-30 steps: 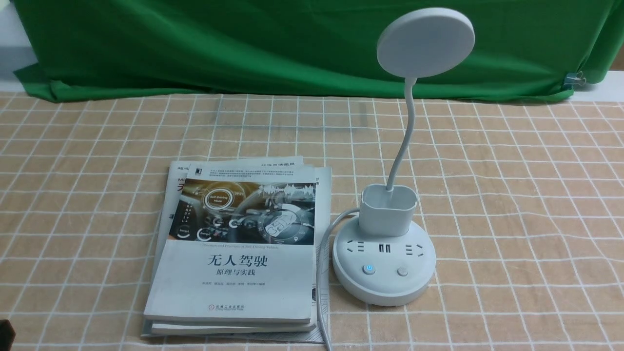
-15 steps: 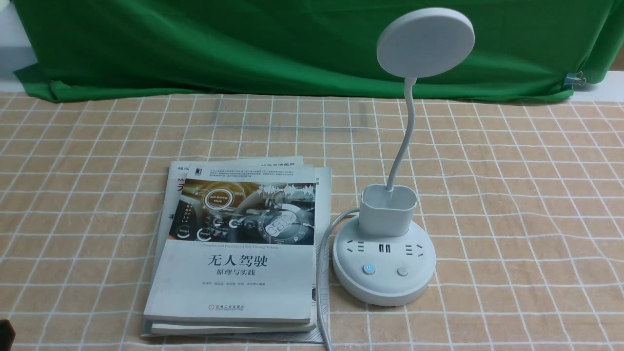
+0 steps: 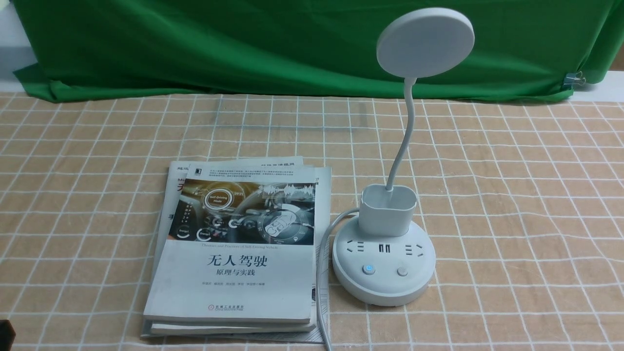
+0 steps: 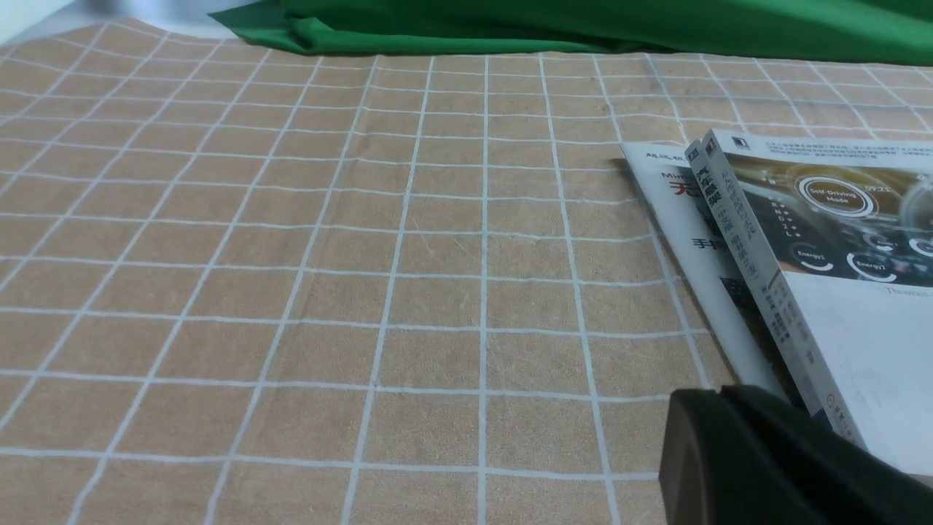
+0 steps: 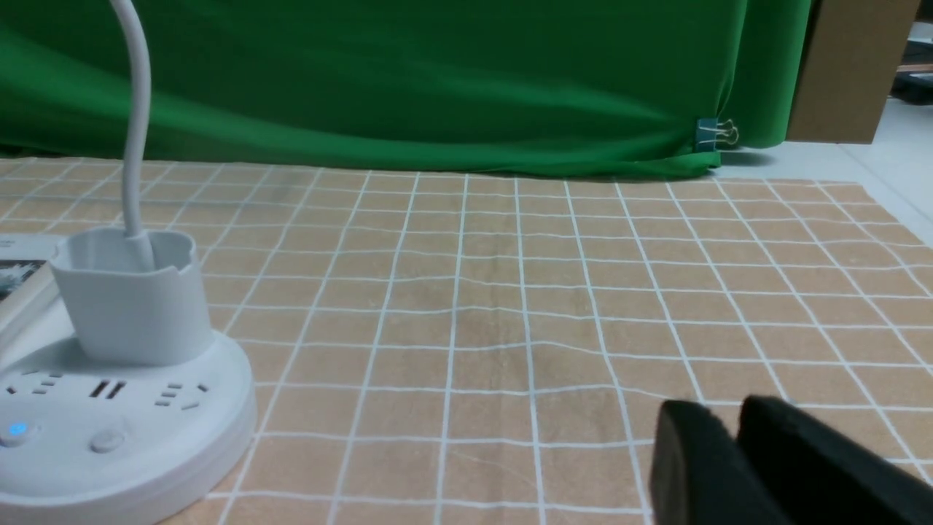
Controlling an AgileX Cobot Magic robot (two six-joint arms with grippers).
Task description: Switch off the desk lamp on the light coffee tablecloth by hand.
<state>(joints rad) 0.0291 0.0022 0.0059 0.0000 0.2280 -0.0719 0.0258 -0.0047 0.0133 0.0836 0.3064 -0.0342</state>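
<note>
- Right hand (image 5: 736, 459) visible only in the right wrist view: two dark fingers low over the light coffee tablecloth (image 5: 510, 306), a narrow slit between them, clasping nothing; fully closed or not, cannot tell.
- Same view: desk lamp (image 5: 124, 364) well apart from that hand, base flat on the cloth, lit blue button (image 5: 16, 430) beside a plain button (image 5: 108, 440), sockets above them, cup holder and thin neck rising out of frame; disc head not seen here. Binder clip (image 5: 716, 133) on the edge of the green cloth (image 5: 408, 80), cardboard box (image 5: 849, 65) further off.
- Left wrist view: left hand (image 4: 736, 452) as a dark block at the frame corner, fingers seemingly pressed together, grasping nothing; just beside the stack of books (image 4: 816, 270), spine text legible here only. Lamp out of this view.
- Front view: whole lamp (image 3: 385, 253) shown, round disc head (image 3: 425, 42) tilted up against the green cloth (image 3: 243, 44), white cable (image 3: 322, 273) curling from the base along the books' (image 3: 239, 248) edge. Lamp just right of the books on the grid cloth (image 3: 512, 195). Neither hand clearly visible, only a dark sliver at the lower left corner.
</note>
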